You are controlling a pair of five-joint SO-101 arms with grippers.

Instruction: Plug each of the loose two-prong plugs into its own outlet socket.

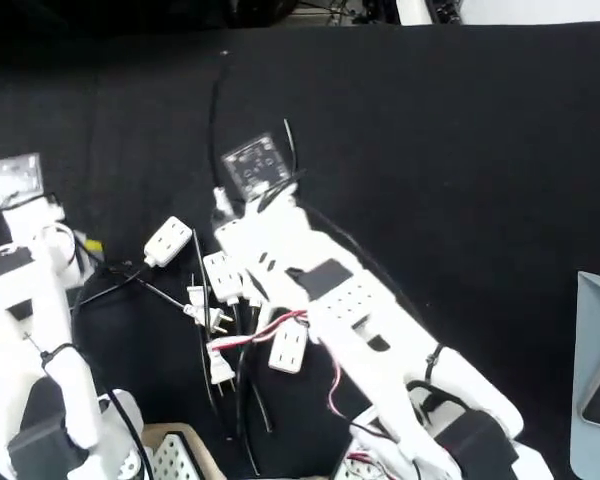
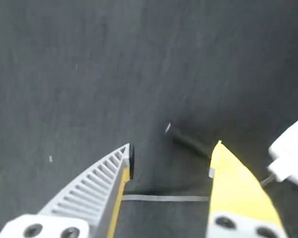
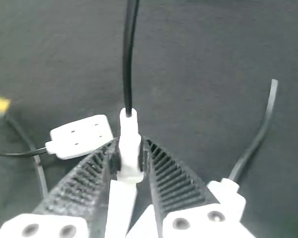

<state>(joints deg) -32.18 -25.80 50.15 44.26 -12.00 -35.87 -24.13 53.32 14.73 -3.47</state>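
Beside the right tool (image 3: 129, 151), clenched on a plug (image 3: 129, 133), the outlet socket (image 1: 168, 241) at eight o'clock may slide if pushed. The left tool (image 2: 170, 154) hangs released.

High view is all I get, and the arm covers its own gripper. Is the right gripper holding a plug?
Observer: Yes. The right gripper is shut on a white plug, whose black cord leads straight away from it.
Operator: Any socket near it?
Observer: A white outlet socket lies right beside the gripped plug, slots facing up.
Operator: And the left gripper?
Observer: The left gripper is open over the black cloth, holding nothing.
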